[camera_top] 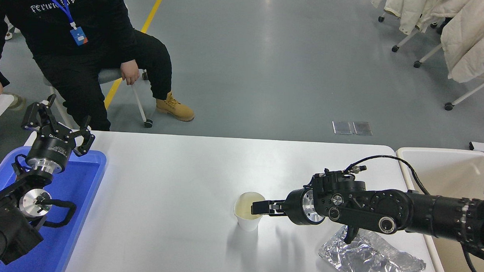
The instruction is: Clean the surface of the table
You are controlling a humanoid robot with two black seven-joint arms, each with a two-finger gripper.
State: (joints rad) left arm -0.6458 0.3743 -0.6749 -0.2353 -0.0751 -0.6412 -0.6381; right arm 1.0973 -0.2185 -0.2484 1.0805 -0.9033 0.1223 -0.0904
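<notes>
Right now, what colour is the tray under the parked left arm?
Blue: the tray at the table's left end, seen clearly in the head view.

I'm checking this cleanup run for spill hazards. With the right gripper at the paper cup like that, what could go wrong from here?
1. The right gripper reaches sideways over the rim of the paper cup, which looks empty; a push or a thin rim grip could tip it onto the table surface.
2. The forearm hangs just above the foil wrapper and might drag it.
3. The beige bin lies beyond the arm, so a carried cup could fall on the way.
</notes>
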